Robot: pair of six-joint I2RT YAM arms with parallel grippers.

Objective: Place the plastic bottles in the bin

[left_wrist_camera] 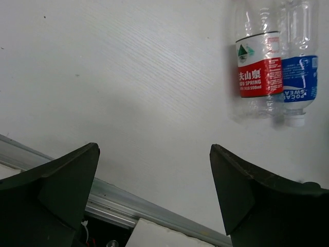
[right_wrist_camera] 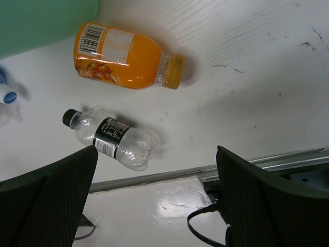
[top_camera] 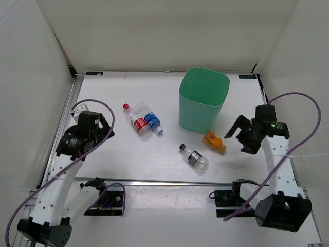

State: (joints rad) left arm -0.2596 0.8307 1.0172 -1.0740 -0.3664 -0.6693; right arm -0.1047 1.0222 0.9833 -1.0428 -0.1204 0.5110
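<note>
Right wrist view: right gripper [right_wrist_camera: 157, 154], wide open, empty, should straddle the orange bottle [right_wrist_camera: 118, 56] toward the right edge of the desk [top_camera: 154, 164]; left gripper [left_wrist_camera: 154, 152] equally open, empty

The light was bright, even and diffuse, falling from above onto the white table [top_camera: 154, 164] and walls. Shadows were soft and pale: a faint smudge beside the orange bottle [right_wrist_camera: 121, 56] and another by the dark-labelled bottle [right_wrist_camera: 110, 138]. The orange bottle carried small highlights, and the glossy plate [right_wrist_camera: 154, 203] below the rail threw back white glare. The fingers [left_wrist_camera: 61, 185] of the left gripper [left_wrist_camera: 154, 149] looked near-black and soft-edged, while the red-labelled bottle [left_wrist_camera: 258, 72] was sharp.
</note>
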